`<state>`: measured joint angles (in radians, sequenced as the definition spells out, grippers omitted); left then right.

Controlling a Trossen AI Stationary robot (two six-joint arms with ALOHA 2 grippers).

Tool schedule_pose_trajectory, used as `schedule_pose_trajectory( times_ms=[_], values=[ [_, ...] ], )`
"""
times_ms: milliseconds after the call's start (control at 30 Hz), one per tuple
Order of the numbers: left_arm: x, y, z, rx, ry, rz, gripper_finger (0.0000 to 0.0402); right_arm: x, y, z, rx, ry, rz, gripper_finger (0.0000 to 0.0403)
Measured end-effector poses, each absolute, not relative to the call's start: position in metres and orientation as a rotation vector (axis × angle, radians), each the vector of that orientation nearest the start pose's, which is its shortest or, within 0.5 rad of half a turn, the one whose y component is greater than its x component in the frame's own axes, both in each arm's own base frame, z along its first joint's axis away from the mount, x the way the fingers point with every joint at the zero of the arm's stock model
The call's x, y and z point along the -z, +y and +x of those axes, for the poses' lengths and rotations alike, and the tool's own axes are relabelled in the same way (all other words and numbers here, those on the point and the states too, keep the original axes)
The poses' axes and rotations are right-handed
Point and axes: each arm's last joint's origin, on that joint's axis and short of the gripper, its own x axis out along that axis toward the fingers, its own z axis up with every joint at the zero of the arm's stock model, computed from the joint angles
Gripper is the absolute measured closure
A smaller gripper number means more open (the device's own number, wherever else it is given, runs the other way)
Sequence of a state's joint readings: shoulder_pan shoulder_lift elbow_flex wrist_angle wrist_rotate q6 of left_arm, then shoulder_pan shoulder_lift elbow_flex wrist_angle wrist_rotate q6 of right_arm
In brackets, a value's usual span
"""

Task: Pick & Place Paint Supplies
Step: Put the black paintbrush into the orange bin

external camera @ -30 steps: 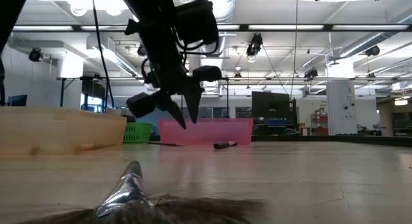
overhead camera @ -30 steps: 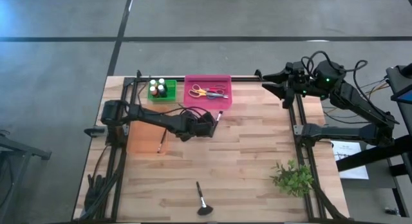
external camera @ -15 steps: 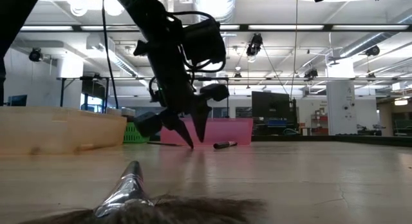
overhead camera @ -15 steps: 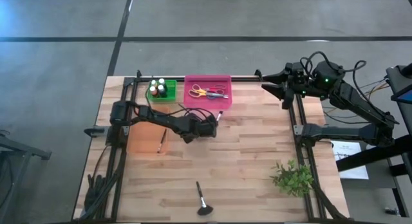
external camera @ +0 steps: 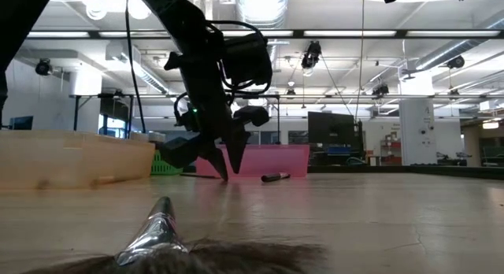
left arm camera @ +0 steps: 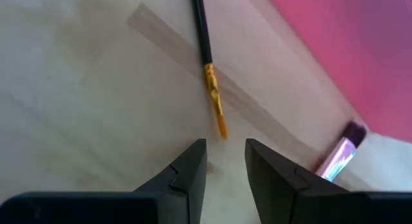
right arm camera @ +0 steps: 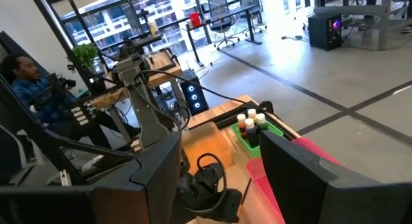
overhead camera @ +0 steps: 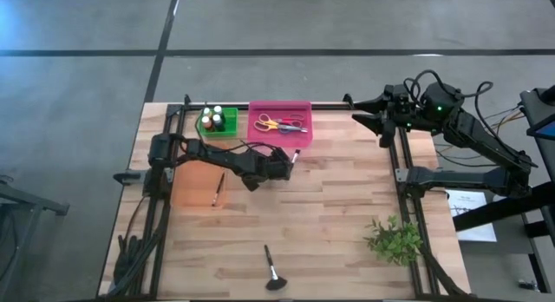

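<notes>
When checked at close range, found the left gripper released: fingers parted by a narrow gap only, with nothing between them. Located it low over the wooden table, tips pointing down and just clear of the boards; could not confirm contact. Placed it, per the high view, near the table's middle, just short of the pink tray.

Noted a slim brush just beyond the fingertips: black handle, gold ferrule, orange bristle tip, flat on the wood, tip towards the gripper, not touching it. Noted beside it a second brush with a shiny ferrule and dark end, lying against the pink tray's near wall.

Recorded, at the table's front edge, a fan brush, bristles towards the low camera, well apart from the gripper. Recorded a leafy sprig at the front right.

Logged, at mid-depth on the left, an orange bin with another dark brush at its inner wall; could not tell whether in or beside.

Logged, at the far edge, small scissors with yellow and red handles in the pink tray, and paint bottles upright in the green tray alongside.

Found the right gripper raised at the far right corner, fingers part open, empty.
</notes>
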<state>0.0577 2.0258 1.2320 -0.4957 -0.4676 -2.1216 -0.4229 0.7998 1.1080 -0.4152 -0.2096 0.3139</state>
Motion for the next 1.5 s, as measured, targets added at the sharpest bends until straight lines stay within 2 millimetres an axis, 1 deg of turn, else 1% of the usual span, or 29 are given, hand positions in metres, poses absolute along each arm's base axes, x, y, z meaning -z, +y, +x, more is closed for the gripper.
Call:
schedule_pose_trajectory(
  times_ms=[467, 733, 1233, 1333, 1400, 1500],
  values=[
    [-0.115, 0.043, 0.375, -1.519, 0.254, -1.514, 0.0283, -0.414, -0.055, 0.136, 0.227, 0.068, 0.342, 0.0196],
    [-0.111, 0.044, 0.376, -1.522, 0.238, -1.527, 0.0283, -0.414, -0.055, 0.136, 0.227, 0.068, 0.343, 0.0196],
    [-0.110, 0.045, 0.376, -1.531, 0.239, -1.567, 0.0285, -0.414, -0.055, 0.136, 0.226, 0.068, 0.343, 0.0196],
    [-0.107, 0.045, 0.376, -1.544, 0.240, -1.574, 0.0303, -0.414, -0.055, 0.136, 0.226, 0.069, 0.344, 0.0196],
    [-0.106, 0.045, 0.376, -1.553, 0.248, -1.585, 0.0331, -0.414, -0.055, 0.136, 0.225, 0.069, 0.348, 0.0196],
    [-0.104, 0.043, 0.376, -1.554, 0.249, -1.591, 0.0385, -0.414, -0.054, 0.136, 0.219, 0.069, 0.355, 0.0196]
  ],
)
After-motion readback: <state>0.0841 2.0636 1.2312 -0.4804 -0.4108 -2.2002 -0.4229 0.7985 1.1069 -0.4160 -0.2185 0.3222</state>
